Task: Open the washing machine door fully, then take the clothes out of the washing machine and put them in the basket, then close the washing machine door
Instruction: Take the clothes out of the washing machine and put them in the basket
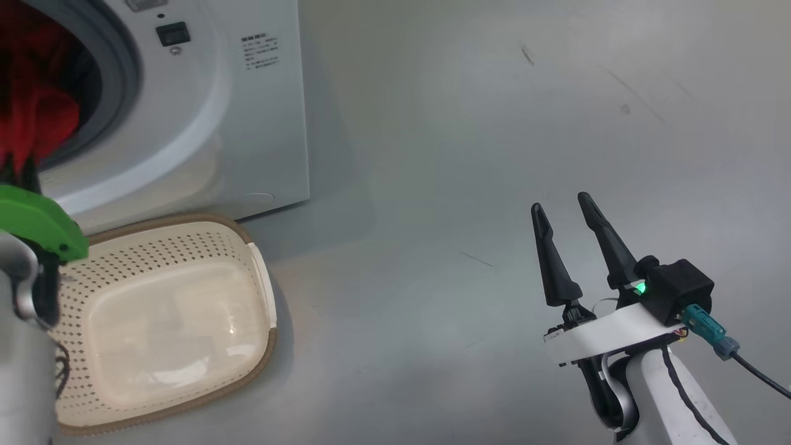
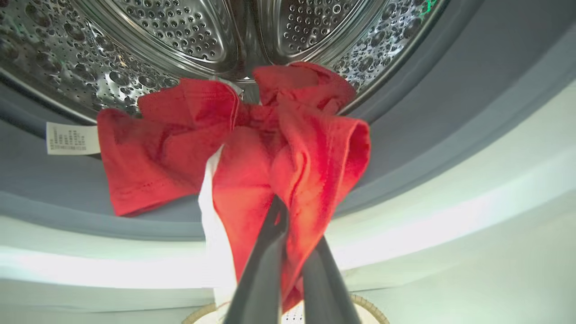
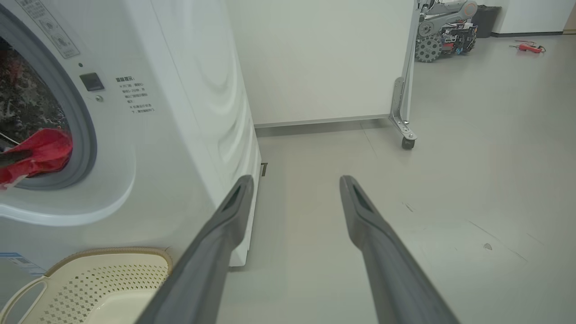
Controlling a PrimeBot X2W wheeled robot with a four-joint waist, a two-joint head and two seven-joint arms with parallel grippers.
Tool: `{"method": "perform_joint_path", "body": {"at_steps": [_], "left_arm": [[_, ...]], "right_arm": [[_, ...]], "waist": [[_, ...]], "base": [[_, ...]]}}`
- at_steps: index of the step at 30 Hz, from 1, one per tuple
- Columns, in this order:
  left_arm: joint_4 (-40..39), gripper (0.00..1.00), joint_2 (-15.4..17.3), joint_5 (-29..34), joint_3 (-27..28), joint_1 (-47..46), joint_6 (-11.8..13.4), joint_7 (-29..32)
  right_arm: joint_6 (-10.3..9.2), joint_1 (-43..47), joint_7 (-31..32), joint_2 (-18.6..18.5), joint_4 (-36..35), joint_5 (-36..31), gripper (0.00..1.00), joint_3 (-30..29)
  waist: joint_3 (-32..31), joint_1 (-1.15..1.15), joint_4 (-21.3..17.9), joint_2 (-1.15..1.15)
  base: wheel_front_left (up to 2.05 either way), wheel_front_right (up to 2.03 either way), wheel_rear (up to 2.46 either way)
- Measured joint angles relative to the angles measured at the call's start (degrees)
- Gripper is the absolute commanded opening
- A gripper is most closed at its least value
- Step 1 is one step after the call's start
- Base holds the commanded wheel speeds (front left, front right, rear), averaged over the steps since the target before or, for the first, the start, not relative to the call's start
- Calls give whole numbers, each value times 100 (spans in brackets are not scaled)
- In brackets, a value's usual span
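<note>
The washing machine (image 1: pixel 247 111) stands at the upper left with its opening uncovered; its door is out of view. The red clothes (image 2: pixel 292 148) hang over the grey seal (image 2: pixel 450 112) out of the steel drum (image 2: pixel 180 27). My left gripper (image 2: pixel 292 225) is shut on a fold of them at the opening's lower lip. The clothes (image 1: pixel 37 111) also glow red inside the opening. The cream basket (image 1: pixel 259 272) sits on the floor directly below, with nothing in it. Far to the right, my right gripper (image 1: pixel 560 204) hovers over bare floor, open and holding nothing.
A white label (image 2: pixel 72 138) hangs from the cloth on the seal. Right of the machine, a white partition on a wheeled foot (image 3: pixel 402 130) stands toward the back. Behind it are another wheeled machine (image 3: pixel 445 27) and a red tool (image 3: pixel 526 46) on the floor.
</note>
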Motion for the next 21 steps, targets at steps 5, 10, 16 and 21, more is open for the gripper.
{"method": "perform_joint_path", "body": {"at_steps": [5,10,16,21], "left_arm": [[56,0,-131,0,-120,565,-57,-282],[58,0,-236,9,-255,1006,-81,-577],[-86,0,-300,119,-492,1458,-123,-984],[-414,0,-390,163,-587,1732,-124,-1344]], "right_arm": [[18,82,0,-4,80,-74,100,-40],[45,244,0,-34,172,-102,100,-88],[77,400,0,-38,232,-120,100,-121],[115,514,0,-41,240,-145,100,-138]], "waist": [[-292,0,177,0],[-585,0,337,0],[-913,0,506,0],[-1141,0,631,0]], "base": [[0,0,0],[0,0,0],[0,0,0],[0,0,0]]}}
